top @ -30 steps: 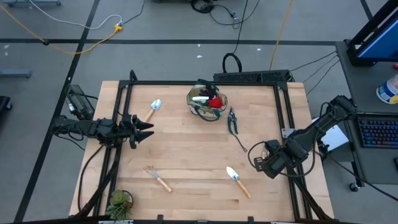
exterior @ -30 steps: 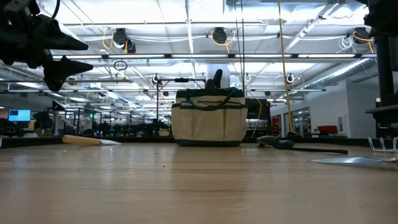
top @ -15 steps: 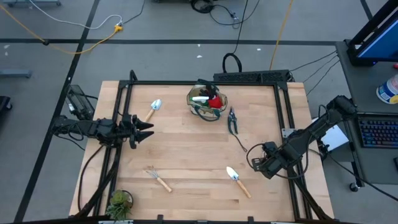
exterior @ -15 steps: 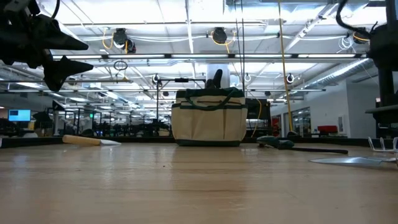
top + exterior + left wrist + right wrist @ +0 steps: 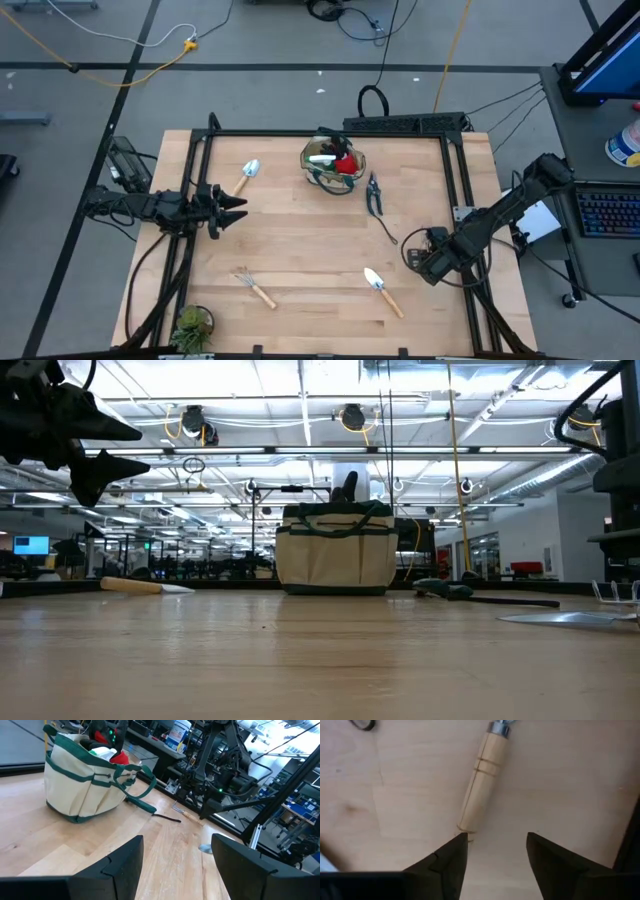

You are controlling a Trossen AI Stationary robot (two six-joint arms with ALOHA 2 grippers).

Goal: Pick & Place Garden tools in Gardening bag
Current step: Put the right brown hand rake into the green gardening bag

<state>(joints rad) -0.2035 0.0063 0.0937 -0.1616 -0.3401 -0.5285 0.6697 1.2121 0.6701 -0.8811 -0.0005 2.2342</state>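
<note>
At the near edge of the worktop, in its left corner, sits a small leafy potted plant. A little farther in lies a hand fork with a wooden handle, left of centre, and a trowel with a silver blade and wooden handle, right of centre. The right gripper hovers just beside this trowel, toward the right edge, its 2 fingers spread apart and holding nothing (the right wrist view shows the butt end of another tool's wooden handle lying just ahead of the gap between them).

About halfway back, the left gripper hangs over the left edge, its fingers parted and empty, pointing toward the middle of the worktop. On the right of centre lie the black pruning shears, flat on the wood, with a thin dark cord trailing from them toward the right gripper.

Nearer the far edge, a second trowel rests on the left side, blade toward the far edge. The gardening bag stands upright at the middle of the far edge, tan with dark green trim; a red-and-black item and a pale object show inside its open mouth (other contents are too small to tell apart).
</note>
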